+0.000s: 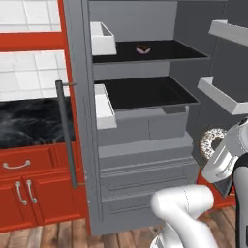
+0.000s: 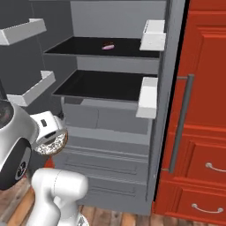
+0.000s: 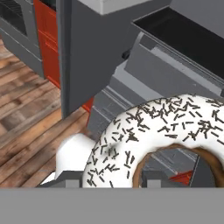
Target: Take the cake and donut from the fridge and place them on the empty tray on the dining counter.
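Note:
The grey fridge [image 1: 145,155] [image 2: 110,119] stands open in front of me, both doors swung wide. The cake [image 1: 143,49] [image 2: 108,46], a small brown-and-pink piece, sits on the upper black shelf. My gripper [image 1: 215,150] [image 2: 49,137] [image 3: 177,177] is shut on the donut [image 1: 211,139] [image 2: 51,144] [image 3: 153,127], a ring with white icing and dark sprinkles. It hangs outside the fridge, level with the drawers and off to the right door's side. The lower black shelf is bare. The tray and the dining counter are out of view.
The left door carries white bins [image 1: 102,38] and a long bar handle [image 1: 67,135]; the right door's bins [image 1: 223,94] jut out close above my hand. Red cabinets [image 1: 29,184] with a black worktop flank the fridge. Wood floor [image 3: 26,122] lies below.

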Robot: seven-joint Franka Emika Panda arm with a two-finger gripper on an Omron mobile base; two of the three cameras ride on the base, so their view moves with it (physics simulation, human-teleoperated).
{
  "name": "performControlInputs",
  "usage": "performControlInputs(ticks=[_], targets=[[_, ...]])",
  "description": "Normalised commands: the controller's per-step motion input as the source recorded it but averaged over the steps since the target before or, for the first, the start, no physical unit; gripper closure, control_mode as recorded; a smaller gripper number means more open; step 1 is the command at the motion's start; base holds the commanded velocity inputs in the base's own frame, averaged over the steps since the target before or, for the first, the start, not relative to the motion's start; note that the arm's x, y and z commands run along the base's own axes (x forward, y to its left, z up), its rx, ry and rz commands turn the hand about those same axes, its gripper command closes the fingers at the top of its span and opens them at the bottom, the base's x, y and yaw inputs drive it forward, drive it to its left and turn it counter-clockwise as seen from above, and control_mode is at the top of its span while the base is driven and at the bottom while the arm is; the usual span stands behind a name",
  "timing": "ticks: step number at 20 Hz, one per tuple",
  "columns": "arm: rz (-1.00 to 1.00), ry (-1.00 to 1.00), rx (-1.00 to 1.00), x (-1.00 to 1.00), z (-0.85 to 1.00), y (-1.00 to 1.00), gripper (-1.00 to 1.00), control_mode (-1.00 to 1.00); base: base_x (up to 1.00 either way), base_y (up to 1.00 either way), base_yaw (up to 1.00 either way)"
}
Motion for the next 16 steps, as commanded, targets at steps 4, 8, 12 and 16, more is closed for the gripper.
performControlInputs(ticks=[4,8,12,16], targets=[[0.00,0.00,0.00,0.00,0.00,0.00,1.00,1.00,-0.96,-0.35,-0.11],[0.00,0.00,0.00,0.00,0.00,0.00,1.00,1.00,-0.74,-0.28,-0.15],[0.00,0.00,0.00,0.00,0.00,0.00,1.00,1.00,-0.38,-0.14,-0.05],[0.00,0.00,0.00,0.00,0.00,0.00,1.00,1.00,-0.03,-0.02,0.11]])
